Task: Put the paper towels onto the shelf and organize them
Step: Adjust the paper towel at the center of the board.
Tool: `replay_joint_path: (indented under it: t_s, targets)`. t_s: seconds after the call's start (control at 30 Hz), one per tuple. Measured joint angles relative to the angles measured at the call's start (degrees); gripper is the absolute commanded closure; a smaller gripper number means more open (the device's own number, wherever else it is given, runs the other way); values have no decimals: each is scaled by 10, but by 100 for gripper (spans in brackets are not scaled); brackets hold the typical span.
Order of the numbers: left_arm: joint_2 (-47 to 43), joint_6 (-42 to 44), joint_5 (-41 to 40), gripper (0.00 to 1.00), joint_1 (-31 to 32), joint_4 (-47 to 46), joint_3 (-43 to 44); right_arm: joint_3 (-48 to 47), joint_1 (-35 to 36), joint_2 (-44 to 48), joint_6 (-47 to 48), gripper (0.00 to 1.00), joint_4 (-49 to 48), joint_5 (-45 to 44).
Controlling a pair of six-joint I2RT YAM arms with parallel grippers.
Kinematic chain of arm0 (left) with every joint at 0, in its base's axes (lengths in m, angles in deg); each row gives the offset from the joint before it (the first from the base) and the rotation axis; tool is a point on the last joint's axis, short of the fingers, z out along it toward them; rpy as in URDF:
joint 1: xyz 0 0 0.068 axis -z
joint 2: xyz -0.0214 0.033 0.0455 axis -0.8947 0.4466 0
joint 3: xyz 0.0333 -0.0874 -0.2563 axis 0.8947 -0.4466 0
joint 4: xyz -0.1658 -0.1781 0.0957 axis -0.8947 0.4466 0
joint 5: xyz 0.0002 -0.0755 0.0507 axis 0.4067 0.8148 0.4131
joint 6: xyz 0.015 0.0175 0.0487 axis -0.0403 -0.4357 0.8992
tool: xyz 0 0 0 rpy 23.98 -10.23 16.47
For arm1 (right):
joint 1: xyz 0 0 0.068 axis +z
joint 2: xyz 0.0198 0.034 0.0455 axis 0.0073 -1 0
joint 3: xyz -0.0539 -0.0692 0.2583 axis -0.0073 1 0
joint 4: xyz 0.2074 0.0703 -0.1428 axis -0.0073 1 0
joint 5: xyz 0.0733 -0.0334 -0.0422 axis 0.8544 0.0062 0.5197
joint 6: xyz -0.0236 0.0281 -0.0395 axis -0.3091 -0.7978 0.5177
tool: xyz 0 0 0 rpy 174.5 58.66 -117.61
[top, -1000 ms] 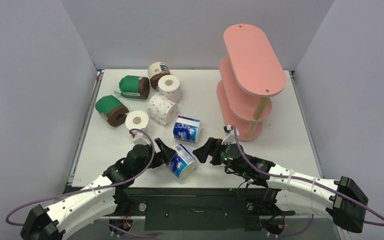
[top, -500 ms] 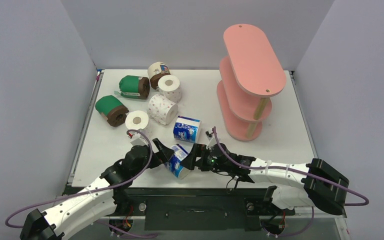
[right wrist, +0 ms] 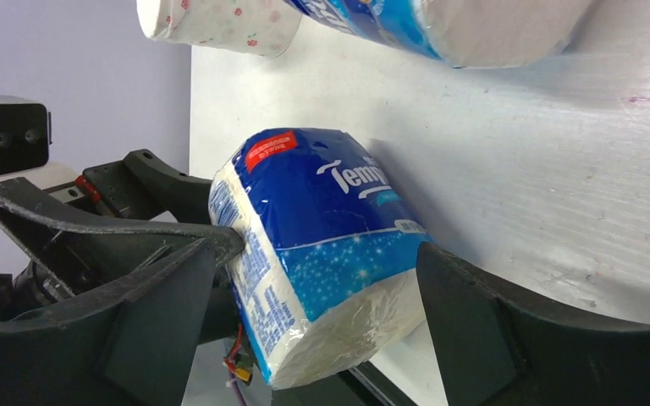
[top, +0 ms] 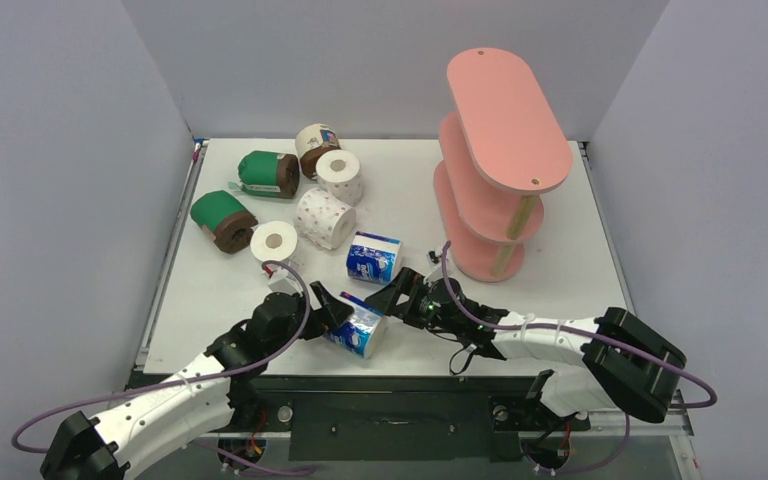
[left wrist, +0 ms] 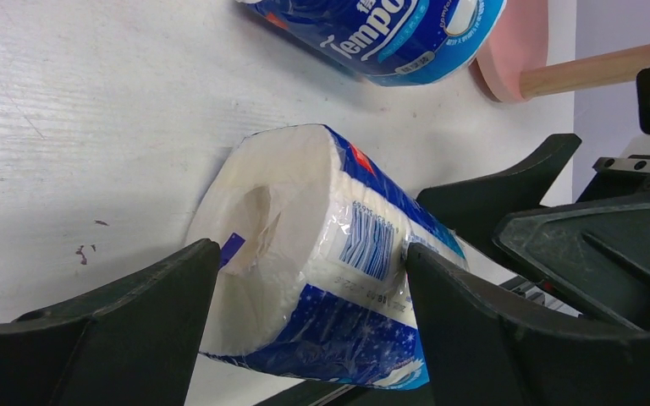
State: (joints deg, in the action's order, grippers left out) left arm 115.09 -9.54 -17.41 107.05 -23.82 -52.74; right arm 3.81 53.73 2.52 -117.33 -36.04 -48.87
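Jaws of the left gripper (left wrist: 307,252): clamped on one blue-white roll (top: 360,326), one fingertip (left wrist: 206,254) against the rim of its open core end, the other on the printed wrap beside the barcode. Jaws of the right gripper (right wrist: 326,247): spread wide, straddling the same roll from the right, tips close against the wrap; contact not discernible. Orientation of the held roll: long axis roughly level, a little tilted, running left to right between the two arms, hollow core end toward the left arm, printed side toward the right wrist camera. Position: between both pairs of fingers, at the near edge of the table (top: 560,270), about centre; resting or lifted, cannot tell. Just beyond it, apart: second blue-white roll (top: 374,258), on its side. Farther and to the left: three white rolls, one on end (top: 275,240), one pink-dotted on its side (top: 325,218), one behind (top: 340,175). Far left: two green-wrapped brown rolls (top: 223,220) (top: 267,173), on their sides. Farthest: cream-wrapped brown roll (top: 317,147). Far right: pink shelf (top: 508,115), upright, three tiers, apart from every roll.
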Motion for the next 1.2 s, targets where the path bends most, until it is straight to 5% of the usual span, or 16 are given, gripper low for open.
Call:
replay_joint_path:
  t_s: [0.43,0.7,1.2]
  targets:
    - [-33,15,40,23,0,-4,0,19,-99,83,39,14,45,15]
    - [-32,6,41,23,0,-4,-20,19,-47,164,56,13,95,47]
    - [-96,-22,38,24,0,14,-39,0,12,12,18,13,54,61]
